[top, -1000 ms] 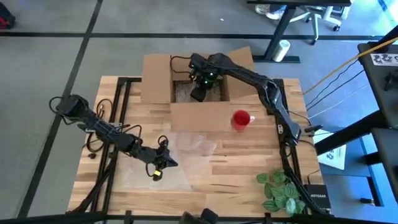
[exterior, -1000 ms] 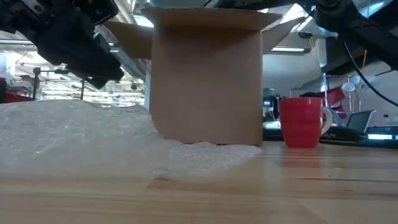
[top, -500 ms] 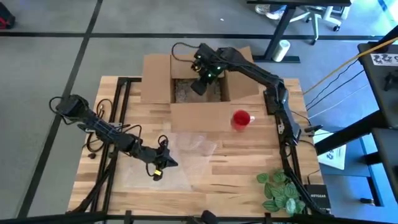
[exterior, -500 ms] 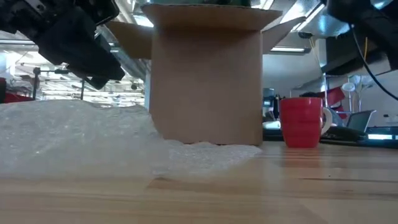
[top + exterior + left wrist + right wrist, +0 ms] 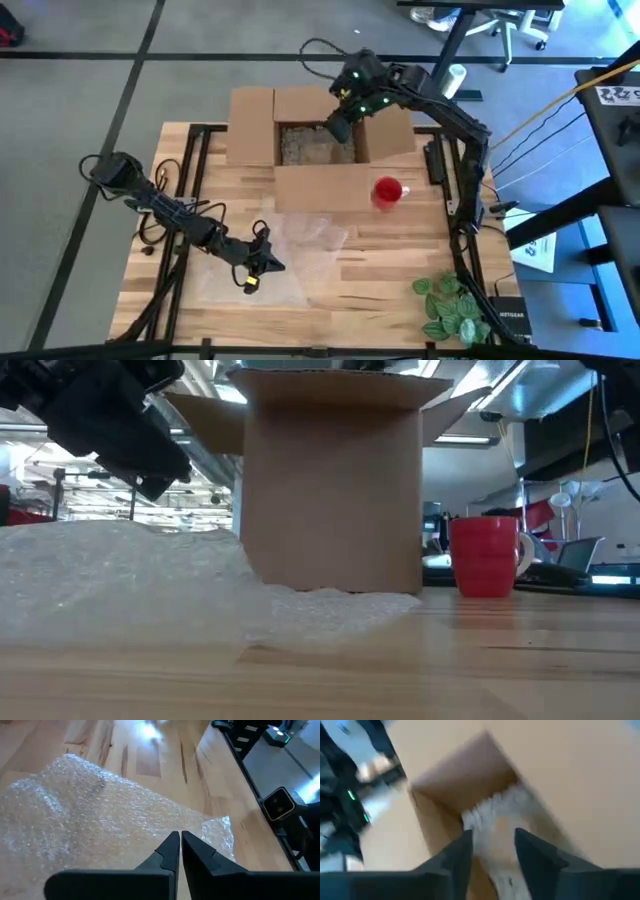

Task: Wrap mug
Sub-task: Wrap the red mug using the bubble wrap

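While the red mug (image 5: 388, 191) stands upright on the table (image 5: 400, 260) just in front of the open cardboard box (image 5: 318, 148), I see my right tool (image 5: 338, 128) raised over that box's right half, its fingers (image 5: 536, 855) spread apart with nothing between them. The mug sits near it, off to the front right, apart from it. My left tool (image 5: 177, 845) is well away from the mug, fingers pressed together low over the bubble wrap (image 5: 290, 255) spread at the table's front left.
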Robot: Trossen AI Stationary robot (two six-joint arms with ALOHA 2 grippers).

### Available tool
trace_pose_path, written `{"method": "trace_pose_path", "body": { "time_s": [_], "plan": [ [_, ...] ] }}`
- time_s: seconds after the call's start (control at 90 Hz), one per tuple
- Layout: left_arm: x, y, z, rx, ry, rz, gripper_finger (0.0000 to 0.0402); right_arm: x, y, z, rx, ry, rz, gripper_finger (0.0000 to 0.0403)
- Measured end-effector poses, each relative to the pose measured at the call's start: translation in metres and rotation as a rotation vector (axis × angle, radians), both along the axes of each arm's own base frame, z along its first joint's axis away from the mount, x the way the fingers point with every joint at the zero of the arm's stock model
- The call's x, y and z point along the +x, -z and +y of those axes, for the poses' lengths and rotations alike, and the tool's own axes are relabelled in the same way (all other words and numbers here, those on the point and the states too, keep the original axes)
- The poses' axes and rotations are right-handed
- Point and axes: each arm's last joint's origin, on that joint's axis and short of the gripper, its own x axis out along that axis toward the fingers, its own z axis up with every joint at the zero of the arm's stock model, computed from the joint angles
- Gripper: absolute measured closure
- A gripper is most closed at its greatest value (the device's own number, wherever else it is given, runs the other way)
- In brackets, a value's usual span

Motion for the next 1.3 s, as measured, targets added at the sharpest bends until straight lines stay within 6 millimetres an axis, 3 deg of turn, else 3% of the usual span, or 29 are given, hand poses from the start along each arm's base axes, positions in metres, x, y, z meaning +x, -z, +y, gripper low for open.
{"method": "trace_pose_path", "body": {
  "time_s": [0.089, 0.144, 0.367, 0.722, 0.9, 1.067, 1.178, 1.3],
  "plan": [
    [0.000, 0.000, 0.000, -0.002, 0.000, -0.004, 0.0402, -0.006, 0.004, 0.020, 0.013, -0.031, 0.118, 0.0372],
    [0.000, 0.000, 0.000, -0.002, 0.000, -0.003, 0.0402, -0.007, 0.007, 0.035, 0.020, -0.063, 0.181, 0.0392],
    [-0.002, 0.000, -0.004, 0.006, 0.014, -0.006, 0.0402, -0.001, 0.005, 0.114, 0.038, -0.225, 0.218, 0.0395],
    [-0.006, -0.004, -0.014, 0.026, 0.064, -0.053, 0.0402, -0.028, -0.002, 0.245, 0.029, -0.360, 0.220, 0.0402],
    [-0.007, -0.005, -0.017, 0.035, 0.084, -0.068, 0.0402, -0.047, 0.029, 0.294, 0.011, -0.299, 0.350, 0.0402],
    [-0.009, -0.006, -0.021, 0.046, 0.108, -0.080, 0.0402, -0.076, 0.081, 0.314, 0.014, -0.168, 0.507, 0.0403],
    [-0.011, -0.008, -0.024, 0.044, 0.125, -0.101, 0.0402, -0.093, 0.111, 0.317, 0.127, -0.156, 0.387, 0.0403],
    [-0.012, -0.008, -0.026, 0.045, 0.136, -0.105, 0.0402, -0.120, 0.141, 0.303, 0.225, -0.108, 0.256, 0.0403]
  ]
}}
